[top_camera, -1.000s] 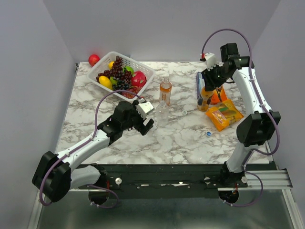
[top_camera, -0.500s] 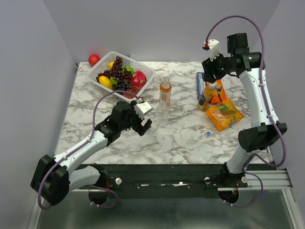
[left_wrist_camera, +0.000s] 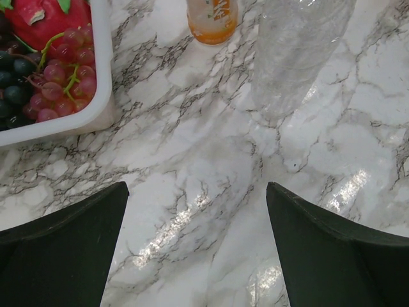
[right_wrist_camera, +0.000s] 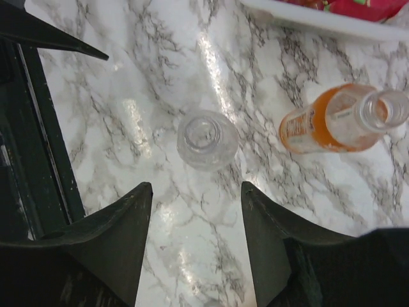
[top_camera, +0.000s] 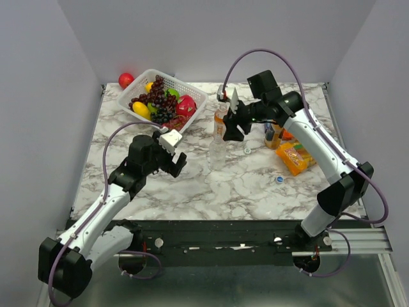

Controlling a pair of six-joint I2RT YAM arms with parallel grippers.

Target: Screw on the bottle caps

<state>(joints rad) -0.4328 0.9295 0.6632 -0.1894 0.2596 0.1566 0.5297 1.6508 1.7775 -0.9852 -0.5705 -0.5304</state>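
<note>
Right gripper (right_wrist_camera: 195, 192) spread wide, holding nothing, above the uncapped clear bottle (right_wrist_camera: 206, 139), orange bottle (right_wrist_camera: 332, 121) beside it. Left gripper (left_wrist_camera: 197, 188) likewise spread, empty. Blue cap (top_camera: 279, 180) and what looks like a white cap (top_camera: 247, 151) loose on the table (top_camera: 255, 188).

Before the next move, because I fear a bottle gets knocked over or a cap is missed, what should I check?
1. Right gripper open and empty: ok.
2. Left gripper open and empty: ok.
3. Clear bottle upright, mouth uncapped: ok.
4. Orange bottle beside it upright, uncapped: ok.
5. A cap held ready for screwing: not ok; the white cap and the blue cap lie loose on the table.
6. All three caps found: cannot tell; only two show.
</note>
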